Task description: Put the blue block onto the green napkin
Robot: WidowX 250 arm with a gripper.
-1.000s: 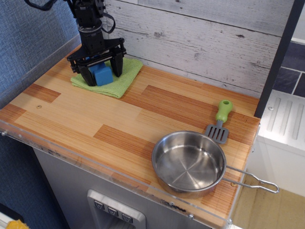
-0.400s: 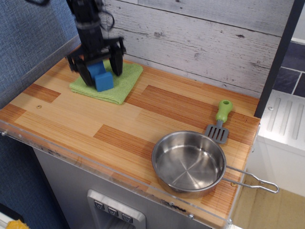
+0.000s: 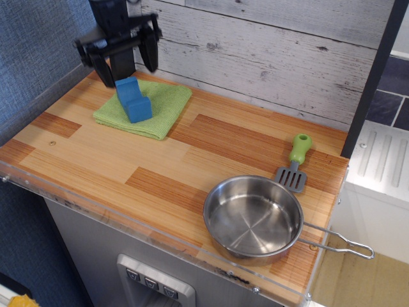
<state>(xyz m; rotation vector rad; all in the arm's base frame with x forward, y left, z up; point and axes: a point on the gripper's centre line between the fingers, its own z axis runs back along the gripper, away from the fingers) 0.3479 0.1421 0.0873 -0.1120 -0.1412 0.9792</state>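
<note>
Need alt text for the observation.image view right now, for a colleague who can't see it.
A blue block stands on a green napkin at the counter's back left, with the open pincer raised above it. A steel pan and spatula sit front right.

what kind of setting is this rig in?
Likely a toy or mock kitchen counter: wood-pattern countertop, stainless steel pan, green-handled slotted spatula, whitewashed plank backsplash.

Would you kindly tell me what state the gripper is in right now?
Gripper: open, holding nothing, raised above the blue block, which stands free on the green napkin.
</note>
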